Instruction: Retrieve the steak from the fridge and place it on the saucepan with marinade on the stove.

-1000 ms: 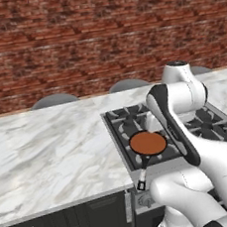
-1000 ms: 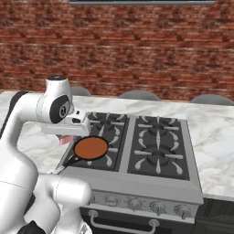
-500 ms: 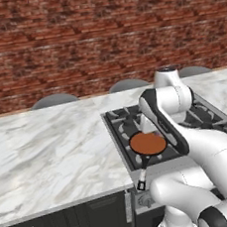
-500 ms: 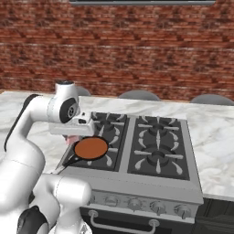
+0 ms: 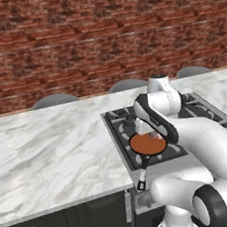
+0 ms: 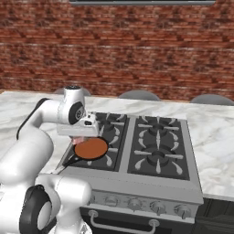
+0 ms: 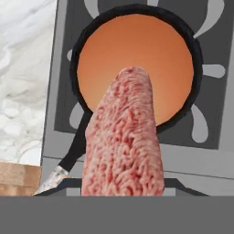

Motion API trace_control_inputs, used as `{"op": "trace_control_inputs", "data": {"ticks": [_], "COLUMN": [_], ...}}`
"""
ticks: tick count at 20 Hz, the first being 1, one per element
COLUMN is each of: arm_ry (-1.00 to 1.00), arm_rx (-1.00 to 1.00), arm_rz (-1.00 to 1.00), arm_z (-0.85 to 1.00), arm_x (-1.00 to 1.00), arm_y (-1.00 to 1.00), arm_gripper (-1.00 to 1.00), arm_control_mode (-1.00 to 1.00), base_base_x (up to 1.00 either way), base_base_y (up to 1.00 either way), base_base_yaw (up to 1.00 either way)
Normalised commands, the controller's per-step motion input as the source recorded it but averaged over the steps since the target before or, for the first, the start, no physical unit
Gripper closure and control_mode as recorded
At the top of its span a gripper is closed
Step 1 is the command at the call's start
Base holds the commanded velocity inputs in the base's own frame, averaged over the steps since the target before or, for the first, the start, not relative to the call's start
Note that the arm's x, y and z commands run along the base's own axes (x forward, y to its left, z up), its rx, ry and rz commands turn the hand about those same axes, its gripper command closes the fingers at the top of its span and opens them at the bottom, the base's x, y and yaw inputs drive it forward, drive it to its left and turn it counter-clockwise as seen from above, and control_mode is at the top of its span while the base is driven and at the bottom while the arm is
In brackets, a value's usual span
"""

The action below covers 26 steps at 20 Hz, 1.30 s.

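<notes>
Brick wall backs a marble counter (image 5: 49, 143) with one stove (image 6: 155, 151) set in it. One gripper (image 6: 81, 137) hangs above the one saucepan (image 7: 197, 55), fingers partly closed and grasping the one steak (image 7: 123, 141). In the hand view the steak's long axis runs from 6 toward 12 o'clock, its tip over the marinade (image 7: 132, 45); the pan's handle points to 7 o'clock.

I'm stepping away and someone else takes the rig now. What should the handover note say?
Gripper: shut on the steak, held above the saucepan.
Saucepan sits on the stove's front left burner, marinade inside, handle toward the front edge.
Done: steak fetched and brought over the pan.
Left: lower it, open the gripper so the steak lands in the marinade, pull the arm back.
</notes>
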Motion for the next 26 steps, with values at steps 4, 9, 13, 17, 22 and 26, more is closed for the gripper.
{"op": "trace_control_inputs", "data": {"ticks": [4, 9, 13, 17, 22, 26], "arm_ry": [0.0, 0.0, 0.0, 0.0, 0.0, 0.0], "arm_rx": [0.0, 0.0, 0.0, 0.0, 0.0, 0.0], "arm_rz": [0.02, 0.03, 0.01, 0.0, 0.0, 0.0], "arm_z": [-0.61, -0.65, -0.5, -0.23, -0.01, -0.05], "arm_x": [0.5, 0.43, 0.39, 0.24, 0.09, 0.05], "arm_y": [0.0, 0.0, 0.0, 0.0, 0.0, 0.0], "arm_gripper": [1.0, 1.0, 1.0, 1.0, 1.0, -1.0], "arm_control_mode": [-1.0, -1.0, -1.0, -1.0, -1.0, -1.0], "base_base_x": [0.0, 0.0, 0.0, 0.0, 0.0, 0.0], "base_base_y": [0.0, 0.0, 0.0, 0.0, 0.0, 0.0], "base_base_yaw": [0.0, 0.0, 0.0, 0.0, 0.0, 0.0]}}
